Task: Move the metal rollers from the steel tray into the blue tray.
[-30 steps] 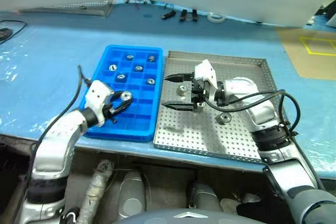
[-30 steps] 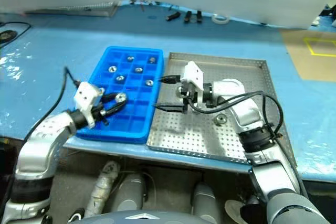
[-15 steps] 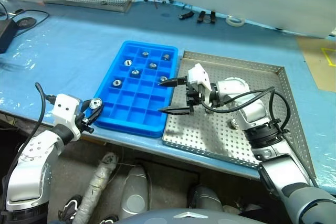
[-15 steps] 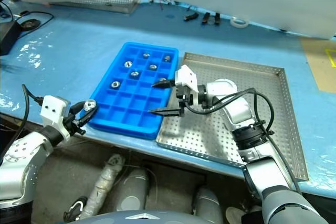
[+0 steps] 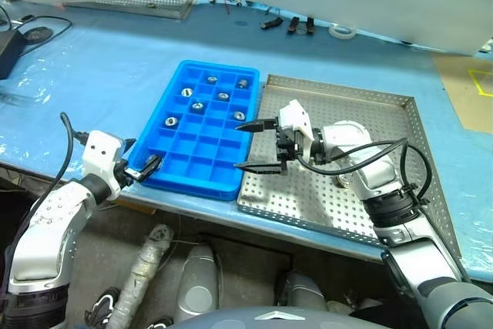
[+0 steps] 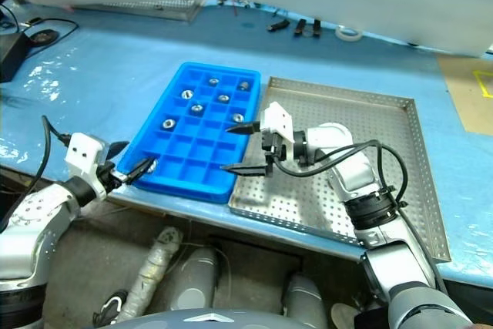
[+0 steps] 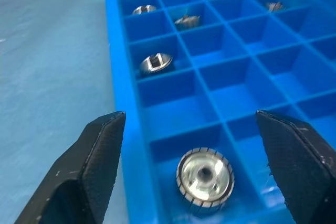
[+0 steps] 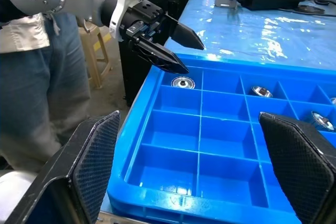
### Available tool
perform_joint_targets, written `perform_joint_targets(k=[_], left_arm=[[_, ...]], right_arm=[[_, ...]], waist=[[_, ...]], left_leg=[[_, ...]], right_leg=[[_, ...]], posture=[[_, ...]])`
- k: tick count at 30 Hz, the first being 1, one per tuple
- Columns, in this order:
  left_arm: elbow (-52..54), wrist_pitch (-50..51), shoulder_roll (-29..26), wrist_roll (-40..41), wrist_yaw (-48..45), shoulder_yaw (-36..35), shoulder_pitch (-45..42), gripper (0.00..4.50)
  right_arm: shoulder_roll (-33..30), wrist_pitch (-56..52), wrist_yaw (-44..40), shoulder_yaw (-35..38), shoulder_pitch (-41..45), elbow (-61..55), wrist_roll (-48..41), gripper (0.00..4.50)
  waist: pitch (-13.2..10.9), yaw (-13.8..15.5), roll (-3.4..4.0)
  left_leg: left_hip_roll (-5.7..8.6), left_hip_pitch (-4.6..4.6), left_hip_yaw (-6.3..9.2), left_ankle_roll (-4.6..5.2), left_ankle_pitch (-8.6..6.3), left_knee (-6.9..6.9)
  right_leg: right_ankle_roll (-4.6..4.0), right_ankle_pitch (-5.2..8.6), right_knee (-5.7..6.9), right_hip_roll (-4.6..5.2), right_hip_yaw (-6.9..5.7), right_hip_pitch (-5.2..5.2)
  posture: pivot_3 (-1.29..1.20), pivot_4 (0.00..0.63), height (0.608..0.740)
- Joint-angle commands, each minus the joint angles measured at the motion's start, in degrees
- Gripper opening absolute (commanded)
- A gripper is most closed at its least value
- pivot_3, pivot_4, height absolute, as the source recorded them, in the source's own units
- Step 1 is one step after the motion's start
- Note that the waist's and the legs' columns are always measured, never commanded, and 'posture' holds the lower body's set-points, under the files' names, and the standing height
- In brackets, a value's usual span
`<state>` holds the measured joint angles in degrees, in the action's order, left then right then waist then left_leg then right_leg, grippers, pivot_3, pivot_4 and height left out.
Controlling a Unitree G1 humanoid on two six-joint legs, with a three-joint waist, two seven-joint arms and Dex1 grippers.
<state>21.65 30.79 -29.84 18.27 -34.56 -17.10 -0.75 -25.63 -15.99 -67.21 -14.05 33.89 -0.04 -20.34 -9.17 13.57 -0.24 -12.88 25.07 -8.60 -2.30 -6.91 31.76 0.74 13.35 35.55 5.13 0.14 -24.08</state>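
The blue tray (image 5: 189,185) lies left of the steel tray (image 5: 362,113), and the two touch. Several metal rollers (image 5: 198,105) sit in its far compartments. One more metal roller (image 7: 205,174) lies in the near-left corner compartment. My left gripper (image 5: 145,161) is open at that corner, its fingers (image 7: 97,150) standing either side of the roller without touching it. My right gripper (image 5: 239,146) is open and empty, pointing left over the seam between the two trays. In the right wrist view, the left gripper (image 8: 193,57) hovers just above the corner roller (image 8: 182,83).
A person in jeans (image 8: 31,77) stands beside the table's left end. At the far edge lie a tape roll (image 5: 341,31), small black tools (image 5: 289,25) and another perforated tray (image 5: 146,7). A black cable (image 5: 35,32) lies far left. The table's front edge runs just under both trays.
My left gripper was shut on a roller; it has opened, and the roller now lies in the near-left corner compartment. The camera view has shifted. The right gripper stays open.
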Motion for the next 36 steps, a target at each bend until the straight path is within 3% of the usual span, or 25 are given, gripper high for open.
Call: perform_joint_targets(k=[1,5,9,15,23,29,36], left_arm=[[0.9,0.4,-0.9,1.8,-0.7,1.8,-3.1,3.96],[-2.9,-0.2,0.8,1.9,-1.0,6.8,-11.5,3.96],[-13.5,-4.3,5.0,-1.6,-2.0,14.7,-24.2,3.96],[-38.5,-14.7,13.6,-7.5,-5.4,23.4,-43.2,3.96],[-78.1,-29.6,22.5,-14.8,-8.4,26.7,-62.6,3.96],[-90.2,-30.7,24.3,-18.3,-3.9,25.6,-68.5,3.96],[-93.1,-30.6,25.0,-24.3,-4.4,28.6,-68.2,3.96]], right_arm=[[-0.6,-0.4,1.2,2.2,-0.8,-3.5,-1.0,4.5],[-1.5,-2.0,3.7,4.1,-2.7,-6.6,-1.6,4.5],[-2.0,-3.5,7.9,6.1,-5.7,-10.6,-1.2,4.5],[-1.7,-5.8,16.6,10.0,-10.3,-17.1,-0.7,4.5],[-2.9,-11.2,26.7,15.2,-20.6,-30.1,-1.2,4.5],[-2.5,-15.2,32.7,17.7,-26.5,-37.5,-1.8,4.5],[-2.3,-15.9,36.3,17.9,-29.2,-39.9,-2.0,4.5]], waist=[[0.0,-0.2,0.0],[0.0,-0.3,0.08],[0.0,-0.5,0.13],[0.0,-3.5,0.14],[0.0,-8.4,0.16],[0.0,-10.6,0.16],[0.0,-11.2,0.16]], left_leg=[[0.0,0.0,0.0,0.0,0.0,0.05],[-0.01,0.09,0.0,0.0,0.01,0.38],[0.06,0.09,-0.03,-0.03,0.03,0.54],[0.14,0.15,-0.05,-0.22,0.26,0.66],[0.18,0.13,-0.09,-0.11,0.22,0.59],[0.18,0.04,-0.14,-0.01,0.15,0.58],[0.21,-0.01,-0.17,0.38,0.09,0.64]], right_leg=[[0.0,0.0,0.03,0.0,0.01,0.0],[0.01,0.0,0.17,0.01,0.05,-0.02],[0.05,-0.05,0.26,0.03,0.1,0.02],[0.29,-0.26,0.22,0.05,0.18,0.04],[0.48,-0.37,0.15,0.03,0.22,0.05],[0.47,-0.36,0.07,0.04,0.28,0.1],[0.24,-0.24,-0.05,0.1,0.27,0.28]], posture=[[0.3,0.15,0.74],[0.24,0.15,0.74],[0.13,0.15,0.74],[-0.03,0.15,0.74],[-0.26,0.15,0.74],[-0.33,0.15,0.74],[-0.34,0.15,0.74]])
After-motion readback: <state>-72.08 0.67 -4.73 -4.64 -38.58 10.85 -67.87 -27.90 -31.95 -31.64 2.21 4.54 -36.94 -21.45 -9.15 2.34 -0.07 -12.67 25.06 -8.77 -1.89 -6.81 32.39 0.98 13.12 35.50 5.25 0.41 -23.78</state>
